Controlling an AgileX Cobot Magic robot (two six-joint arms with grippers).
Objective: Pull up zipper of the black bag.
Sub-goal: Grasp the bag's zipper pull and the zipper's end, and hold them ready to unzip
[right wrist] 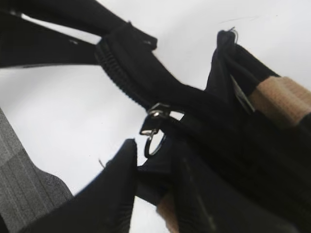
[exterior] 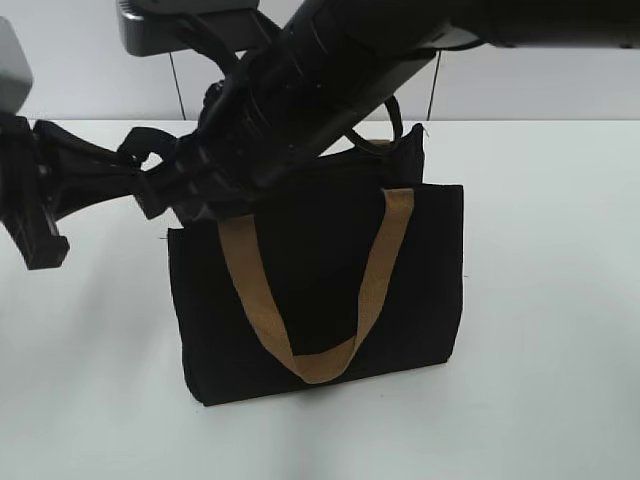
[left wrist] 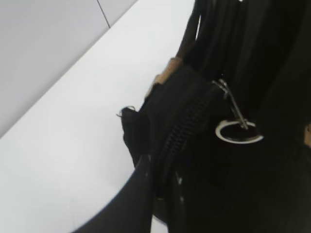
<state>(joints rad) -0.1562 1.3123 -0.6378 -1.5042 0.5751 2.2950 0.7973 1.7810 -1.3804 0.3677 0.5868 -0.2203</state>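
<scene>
The black bag (exterior: 310,270) stands upright on the white table, one tan handle (exterior: 375,280) hanging down its front. My right arm reaches across to its top left corner (exterior: 190,195). My left gripper (left wrist: 163,179) is shut on the bag's end fabric beside the zipper (left wrist: 187,128); the silver ring pull (left wrist: 238,141) lies just beyond. In the right wrist view my right gripper (right wrist: 153,150) is nearly closed, with the pull's ring (right wrist: 154,119) between its fingertips and black fabric (right wrist: 252,160) below. The zipper (right wrist: 119,73) runs up to the left.
The white table (exterior: 560,250) runs all round the bag. A grey wall with a dark seam (exterior: 432,90) stands behind. My left arm (exterior: 70,180) comes in from the left edge at the height of the bag's top. A second tan handle (right wrist: 282,97) lies near the bag's mouth.
</scene>
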